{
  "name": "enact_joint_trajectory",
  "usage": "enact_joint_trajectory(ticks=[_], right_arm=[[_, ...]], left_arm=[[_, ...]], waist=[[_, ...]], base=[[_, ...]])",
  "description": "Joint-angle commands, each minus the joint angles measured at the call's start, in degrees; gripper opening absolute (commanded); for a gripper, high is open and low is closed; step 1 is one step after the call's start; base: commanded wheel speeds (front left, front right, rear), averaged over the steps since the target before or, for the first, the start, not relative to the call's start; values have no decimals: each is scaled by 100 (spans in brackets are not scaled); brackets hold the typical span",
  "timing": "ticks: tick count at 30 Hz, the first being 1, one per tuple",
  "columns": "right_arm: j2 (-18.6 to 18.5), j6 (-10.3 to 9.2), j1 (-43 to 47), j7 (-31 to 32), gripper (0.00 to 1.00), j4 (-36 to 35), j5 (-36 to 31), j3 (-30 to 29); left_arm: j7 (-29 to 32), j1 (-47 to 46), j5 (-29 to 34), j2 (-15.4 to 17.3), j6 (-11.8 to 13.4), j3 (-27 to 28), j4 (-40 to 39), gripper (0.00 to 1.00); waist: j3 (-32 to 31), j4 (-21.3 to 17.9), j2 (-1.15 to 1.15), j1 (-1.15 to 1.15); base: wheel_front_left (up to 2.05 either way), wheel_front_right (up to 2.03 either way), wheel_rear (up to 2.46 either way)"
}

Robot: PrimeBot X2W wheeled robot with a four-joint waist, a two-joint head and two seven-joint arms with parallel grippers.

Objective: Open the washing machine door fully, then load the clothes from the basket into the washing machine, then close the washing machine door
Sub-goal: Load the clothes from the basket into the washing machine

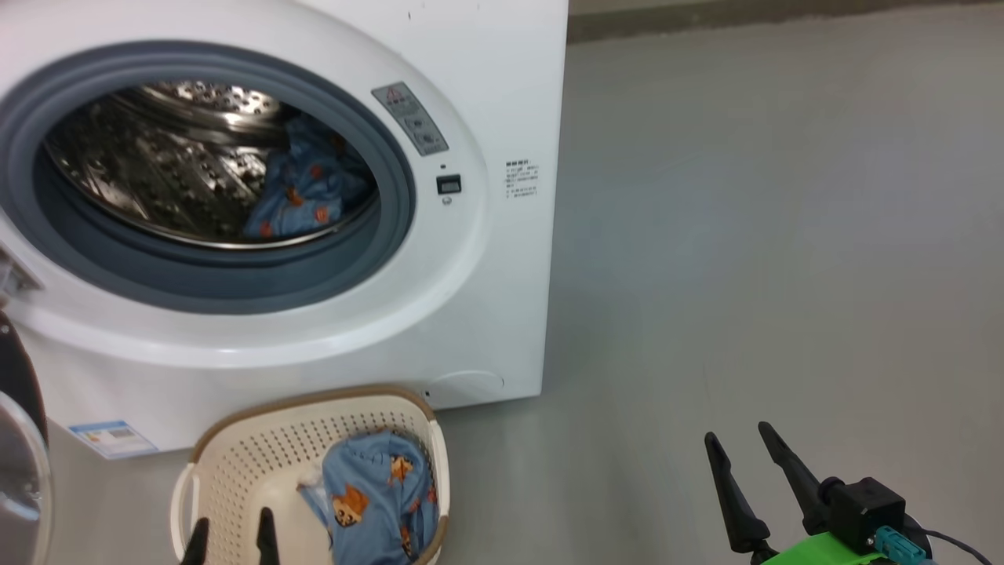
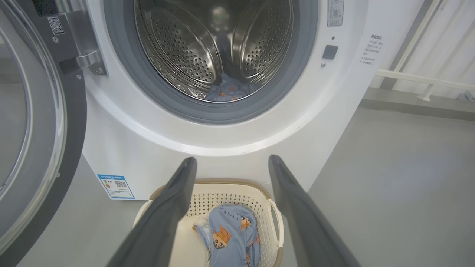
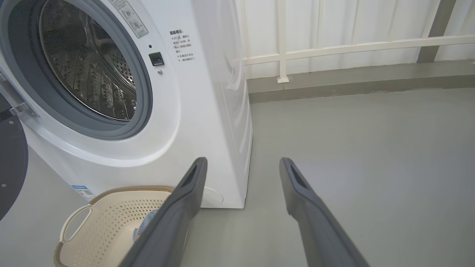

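Door (image 2: pixel 72 122): swung wide open.
Drum (image 1: pixel 157 165): fox-print garment (image 1: pixel 302 192) inside.
Basket (image 1: pixel 314 399): second garment (image 1: pixel 376 494).
Left gripper (image 1: pixel 231 527): spread, empty.
Right gripper (image 1: pixel 737 433): spread, empty.

No wording is reading clearly. On the washer (image 1: pixel 502 298), a grey sticker (image 1: pixel 409 118) is showing a red warning triangle, a block of small print (image 1: pixel 522 179) is sitting too fine to read, and a blue label (image 1: pixel 112 438) is carrying a QR code. The door (image 2: pixel 72 122) is bearing a QR sticker (image 2: pixel 56 25).
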Motion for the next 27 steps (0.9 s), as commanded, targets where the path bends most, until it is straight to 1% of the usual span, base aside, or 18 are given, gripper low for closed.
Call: enact_joint_trajectory(ticks=[1,5,6,9,19,23,24,27], right_arm=[[2,9,-184,-34,100,-105,56,142],[2,9,-293,-34,100,-94,95,169],[2,9,-293,-34,100,-94,95,169],[2,9,-385,-34,100,-81,135,190],[2,9,-901,-34,100,-89,258,396],[2,9,-1071,-34,100,-94,322,453],[2,9,-1104,-34,100,-88,336,463],[2,9,-1208,-34,100,-76,387,510]], left_arm=[[-37,-237,-23,36,-16,85,-32,100],[-37,-455,-198,36,-85,20,139,100],[-37,-455,-198,36,-85,20,139,100],[-37,-696,-395,36,-156,27,309,100],[-37,-1709,-372,36,-383,0,981,100],[-37,-2079,-370,36,-462,78,1354,100],[-37,-2169,-453,36,-486,93,1504,100],[-37,-2490,-365,36,-598,95,1968,100]], waist=[[277,-19,0,0],[626,-67,0,0],[626,-67,0,0],[946,-110,0,0],[2037,-352,0,0],[2366,-446,0,0],[2448,-466,0,0],[2704,-527,0,0]], base=[[0,0,0],[0,0,0],[0,0,0],[0,0,0],[0,0,0],[0,0,0],[0,0,0],[0,0,0]])
